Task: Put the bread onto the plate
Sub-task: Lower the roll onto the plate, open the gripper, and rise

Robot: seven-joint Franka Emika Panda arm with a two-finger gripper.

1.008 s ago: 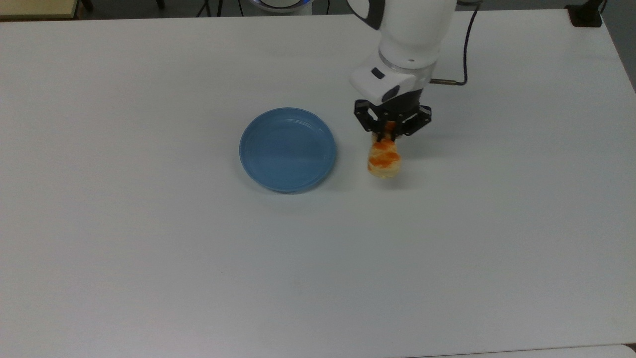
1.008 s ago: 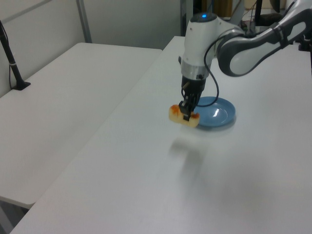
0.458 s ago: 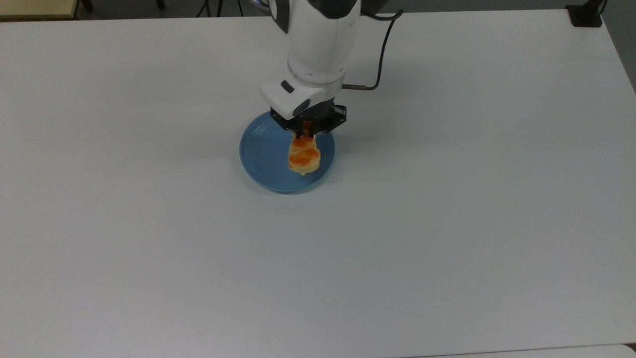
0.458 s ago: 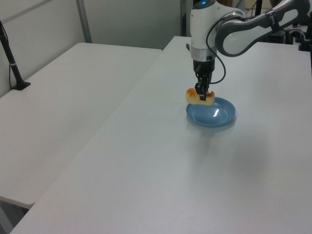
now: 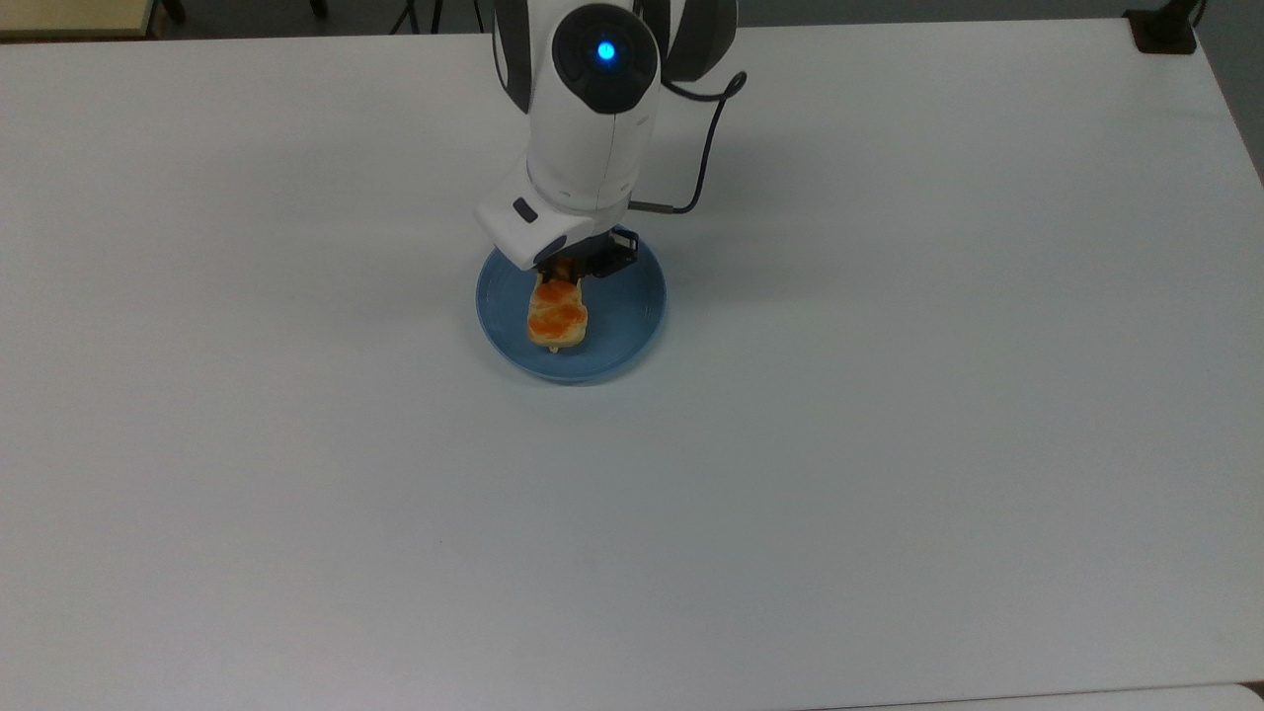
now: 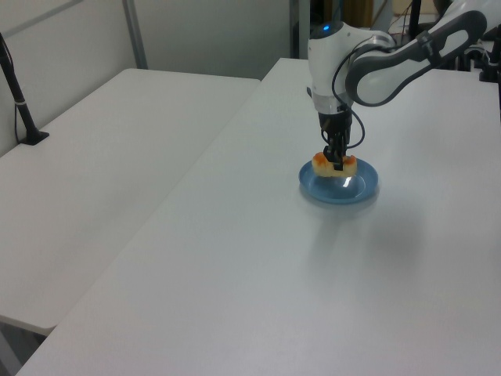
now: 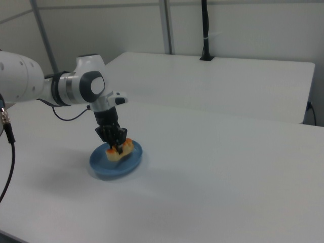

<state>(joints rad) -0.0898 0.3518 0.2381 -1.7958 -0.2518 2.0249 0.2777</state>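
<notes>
The light-blue round plate (image 5: 632,326) lies on the white table, also seen as the plate (image 6: 362,189) and the plate (image 7: 104,169). The pale-yellow bread (image 5: 556,316) with orange-brown patches is over the plate's middle, held low above or on it; I cannot tell whether it touches. My gripper (image 5: 565,275) is shut on the bread's middle, pointing down. In the left view the gripper (image 6: 338,162) pinches the bread (image 6: 322,164) across its middle, and in the right view the gripper (image 7: 119,146) grips the bread (image 7: 126,147).
The white table (image 5: 889,444) stretches wide around the plate. A black cable (image 5: 703,158) hangs from the wrist. A second white table (image 6: 102,157) stands at the left view's left, with a black post (image 6: 19,102) on it.
The arm carried the bread from the top view's right of the plate leftward to over the plate, then lowered it toward the plate's middle. The grip stayed shut.
</notes>
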